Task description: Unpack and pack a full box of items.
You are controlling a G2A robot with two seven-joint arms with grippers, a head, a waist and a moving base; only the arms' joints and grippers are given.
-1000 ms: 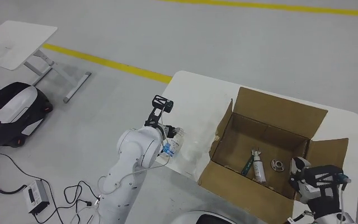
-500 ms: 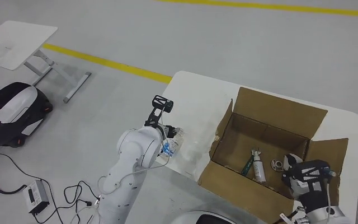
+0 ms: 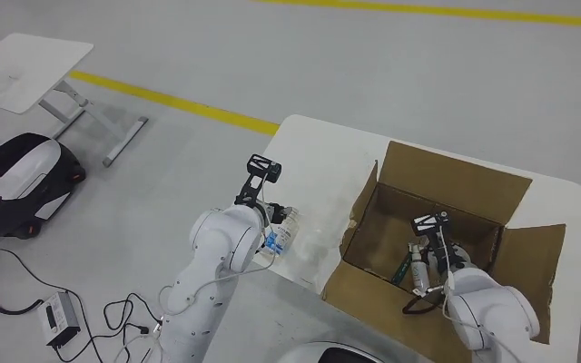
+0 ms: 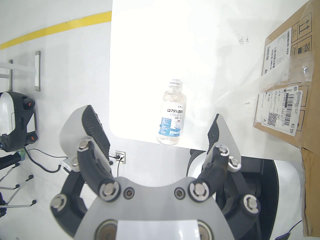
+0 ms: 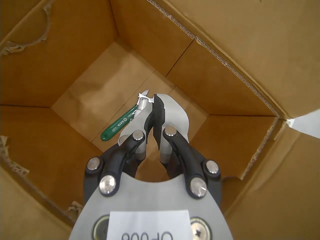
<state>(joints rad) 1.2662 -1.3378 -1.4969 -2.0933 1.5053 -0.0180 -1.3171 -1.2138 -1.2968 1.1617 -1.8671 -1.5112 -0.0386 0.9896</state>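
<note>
right claw (image 5: 153, 102) pinched together in box (image 5: 225, 51), apparently above pliers (image 5: 117, 126).

The box (image 3: 386, 240) stood open-topped, flaps (image 3: 454, 172) splayed out; its walls hemmed right gripper (image 5: 153, 99) inside, pliers (image 5: 117, 126) just beside. Open tabletop (image 4: 175, 38) lay between bottle (image 4: 172, 116) and box.

Lower right of frame, on table (image 3: 318, 154): box (image 3: 454, 172), with pliers (image 3: 400, 269) inside on its floor. Left of box, at table's lower-left edge: bottle (image 3: 285, 232). Upper left: smaller table (image 3: 36, 63).
</note>
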